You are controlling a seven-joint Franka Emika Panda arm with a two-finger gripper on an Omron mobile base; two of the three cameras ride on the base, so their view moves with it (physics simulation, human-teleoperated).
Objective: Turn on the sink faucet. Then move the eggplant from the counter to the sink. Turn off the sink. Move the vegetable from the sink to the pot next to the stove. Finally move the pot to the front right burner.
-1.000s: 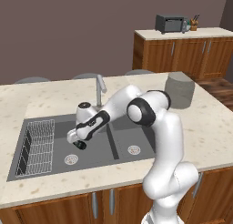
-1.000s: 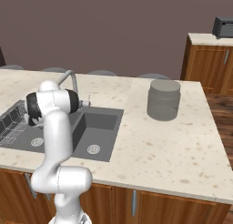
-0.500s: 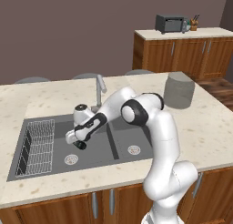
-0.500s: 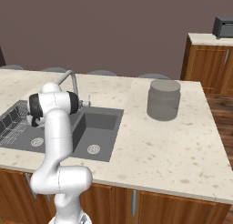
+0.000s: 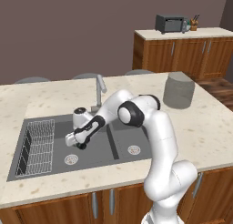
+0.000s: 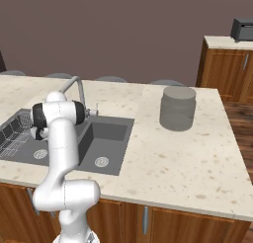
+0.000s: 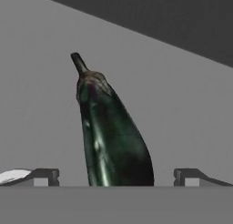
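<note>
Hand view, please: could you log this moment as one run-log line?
phase: reaching for eggplant in sink | gripper: open, fingers either side of eggplant | faucet: upright

Both base views share sink (image 5: pixel 54 161); hand view close

Between the pincer's dark finger tips (image 7: pixel 116 177), the eggplant (image 7: pixel 111 136) is showing a glossy near-black skin with green and purplish sheen and a darker stem, lying against the plain dark grey of the sink (image 5: pixel 116 150). Around that basin the counter (image 5: pixel 209 127) is showing beige speckled stone over brown wood. Behind the pincer the faucet (image 5: pixel 98 91) is looking pale grey, perhaps metallic.
</note>
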